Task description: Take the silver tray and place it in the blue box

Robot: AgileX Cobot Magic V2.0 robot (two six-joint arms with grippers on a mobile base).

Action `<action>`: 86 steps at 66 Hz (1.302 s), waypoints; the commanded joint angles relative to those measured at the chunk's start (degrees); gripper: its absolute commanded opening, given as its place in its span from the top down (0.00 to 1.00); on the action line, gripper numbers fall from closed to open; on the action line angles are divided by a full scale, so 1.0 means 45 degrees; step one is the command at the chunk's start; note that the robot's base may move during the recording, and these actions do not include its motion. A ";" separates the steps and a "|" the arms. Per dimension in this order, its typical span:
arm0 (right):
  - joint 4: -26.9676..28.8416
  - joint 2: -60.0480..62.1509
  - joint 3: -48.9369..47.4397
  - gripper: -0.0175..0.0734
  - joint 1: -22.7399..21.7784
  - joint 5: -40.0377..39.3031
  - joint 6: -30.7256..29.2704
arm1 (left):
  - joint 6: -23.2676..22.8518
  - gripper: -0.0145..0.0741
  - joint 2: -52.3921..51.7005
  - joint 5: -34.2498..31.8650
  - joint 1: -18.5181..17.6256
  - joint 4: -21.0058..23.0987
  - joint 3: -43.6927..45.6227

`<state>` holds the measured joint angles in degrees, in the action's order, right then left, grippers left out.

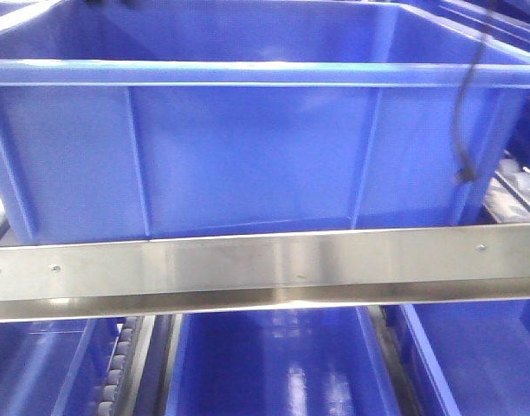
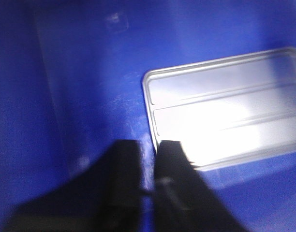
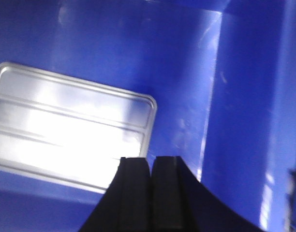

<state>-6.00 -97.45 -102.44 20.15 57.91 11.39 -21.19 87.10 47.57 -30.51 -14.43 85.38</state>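
The silver tray (image 2: 225,106) lies flat on the floor of the blue box (image 2: 80,72), its two long ridges showing. In the left wrist view my left gripper (image 2: 148,142) hangs above the tray's left end, its fingers a narrow gap apart with only blue floor between them. From the right wrist the tray (image 3: 66,125) fills the left side, near the box's wall (image 3: 244,96). My right gripper (image 3: 151,158) is almost shut, holding nothing, just over the tray's near right corner. The front view shows the blue box (image 1: 248,156) from outside; the tray and both grippers are hidden there.
A steel rail (image 1: 265,269) runs across in front of the box. Lower blue bins (image 1: 274,364) sit beneath it, with conveyor rollers (image 1: 118,373) at the lower left. A black cable (image 1: 468,104) dangles over the box's right side.
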 commanded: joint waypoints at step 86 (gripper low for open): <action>-0.0400 1.7113 1.7112 0.75 0.0010 -1.1153 -0.0803 | 0.1324 0.95 -1.3917 -0.6302 -0.0073 -0.0662 -1.1311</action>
<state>-7.07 -20.28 -23.92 20.15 13.13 8.46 -15.30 24.29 23.96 -30.61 -17.34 32.99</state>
